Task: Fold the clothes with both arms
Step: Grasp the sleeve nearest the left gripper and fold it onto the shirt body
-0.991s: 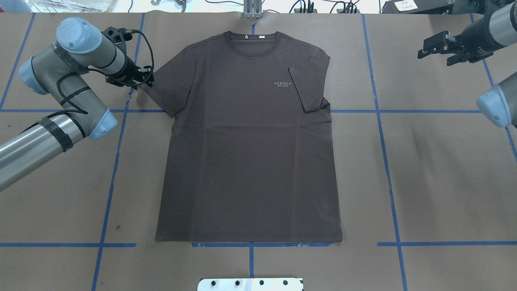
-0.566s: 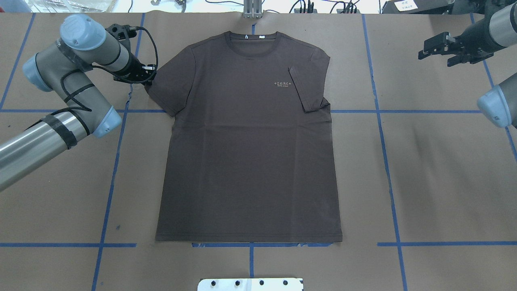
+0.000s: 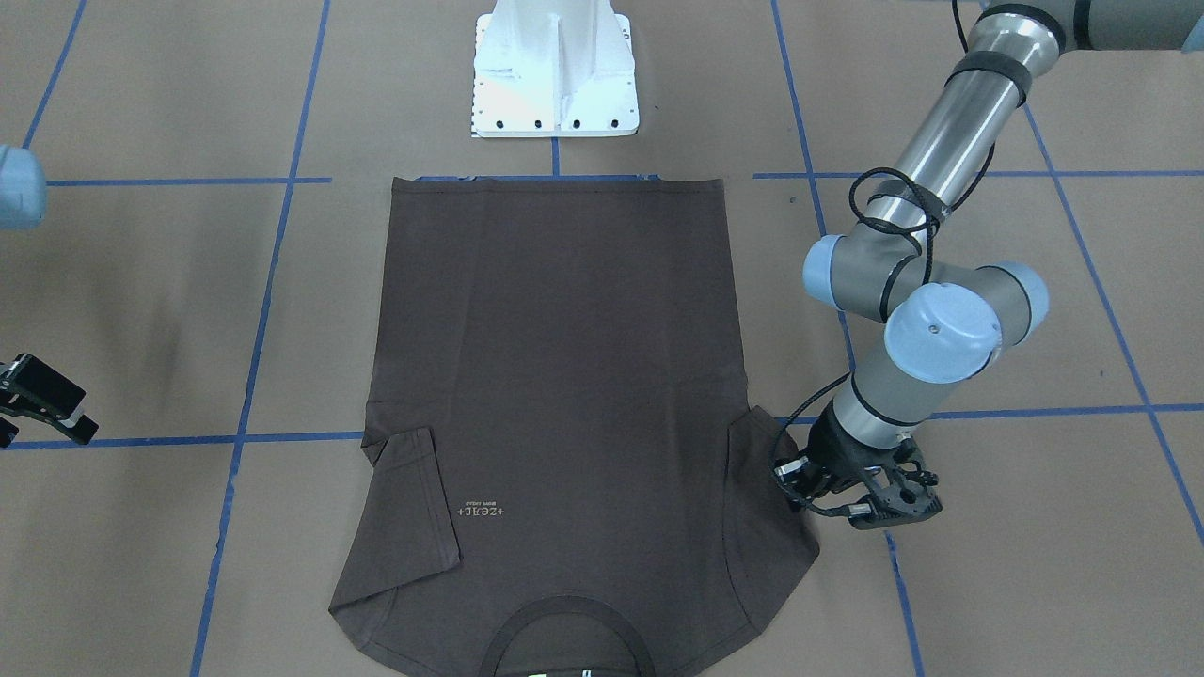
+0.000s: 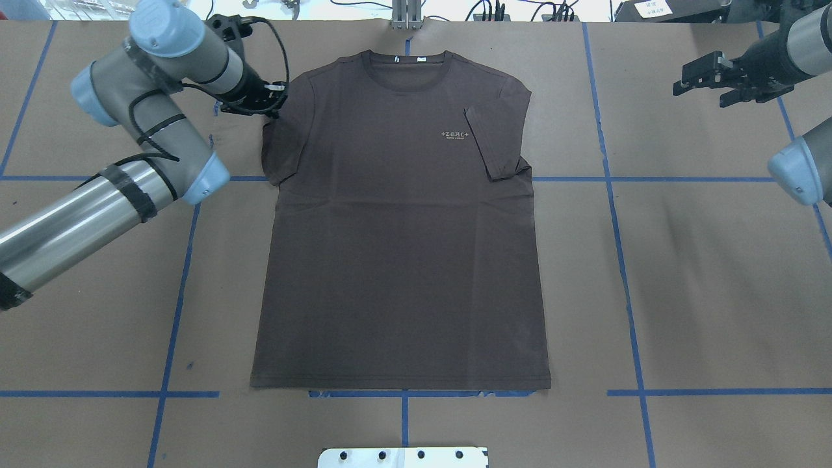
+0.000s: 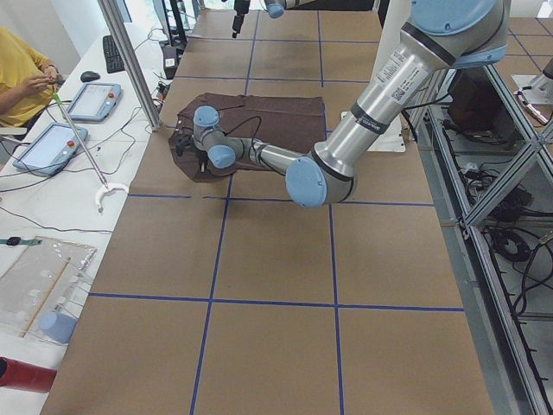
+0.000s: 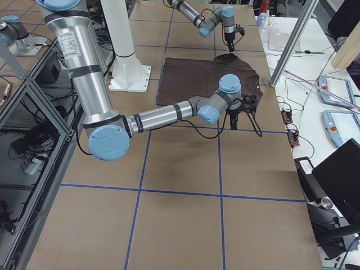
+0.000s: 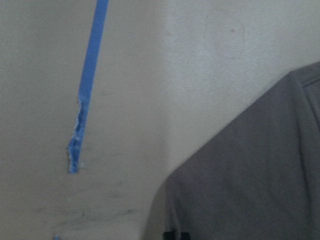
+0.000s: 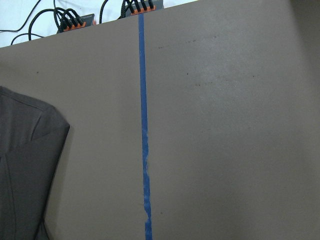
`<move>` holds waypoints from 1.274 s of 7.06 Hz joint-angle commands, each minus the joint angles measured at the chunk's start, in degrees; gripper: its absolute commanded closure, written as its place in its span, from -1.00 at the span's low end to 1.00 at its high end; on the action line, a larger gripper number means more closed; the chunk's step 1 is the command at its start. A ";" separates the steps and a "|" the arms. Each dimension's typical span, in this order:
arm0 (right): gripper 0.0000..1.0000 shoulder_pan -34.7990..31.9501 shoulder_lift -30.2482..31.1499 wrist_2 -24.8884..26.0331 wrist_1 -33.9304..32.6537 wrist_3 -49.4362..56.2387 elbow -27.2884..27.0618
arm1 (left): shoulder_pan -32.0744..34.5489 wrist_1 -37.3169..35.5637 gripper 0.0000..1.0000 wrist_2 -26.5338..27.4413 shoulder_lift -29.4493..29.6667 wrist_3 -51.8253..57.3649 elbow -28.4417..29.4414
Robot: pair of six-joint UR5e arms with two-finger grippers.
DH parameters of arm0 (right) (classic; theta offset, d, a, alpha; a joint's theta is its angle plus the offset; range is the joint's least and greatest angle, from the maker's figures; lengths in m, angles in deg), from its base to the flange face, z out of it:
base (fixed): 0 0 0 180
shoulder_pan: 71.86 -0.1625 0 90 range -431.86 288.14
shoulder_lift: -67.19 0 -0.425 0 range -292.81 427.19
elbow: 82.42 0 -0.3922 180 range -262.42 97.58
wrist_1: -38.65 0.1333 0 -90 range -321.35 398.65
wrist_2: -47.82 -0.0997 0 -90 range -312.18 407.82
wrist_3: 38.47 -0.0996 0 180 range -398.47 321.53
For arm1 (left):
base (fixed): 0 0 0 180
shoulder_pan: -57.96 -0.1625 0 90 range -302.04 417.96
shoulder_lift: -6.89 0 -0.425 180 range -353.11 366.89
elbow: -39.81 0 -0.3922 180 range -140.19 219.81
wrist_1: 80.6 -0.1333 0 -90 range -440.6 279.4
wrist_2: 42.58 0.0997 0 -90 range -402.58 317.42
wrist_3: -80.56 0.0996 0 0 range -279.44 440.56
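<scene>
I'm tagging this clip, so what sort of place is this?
Most likely a robotics lab workcell: a brown paper-covered table gridded with blue tape, silver jointed robot arms, left and right, and blue-rimmed handheld control tablets on a side bench.

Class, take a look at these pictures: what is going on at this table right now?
A robot is folding a dark T-shirt lying flat, print up, on the brown table. The sleeve on its right is already folded over the chest. The left gripper is at the edge of the other sleeve and seems to pinch it. The right gripper hangs open, well clear of the cloth.
</scene>
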 commanded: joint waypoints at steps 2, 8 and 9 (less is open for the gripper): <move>-1.00 0.00 0.09 -0.03 0.09 -0.34 -0.06 | -1.33 0.55 1.00 2.76 5.12 -2.85 6.08; -1.00 0.17 0.00 0.15 0.09 -0.78 -0.15 | -3.35 2.57 -0.47 3.14 6.80 -3.47 7.15; -1.00 0.96 -0.44 0.41 0.09 -2.96 -0.33 | -3.35 2.49 -0.58 3.14 6.63 -5.91 5.67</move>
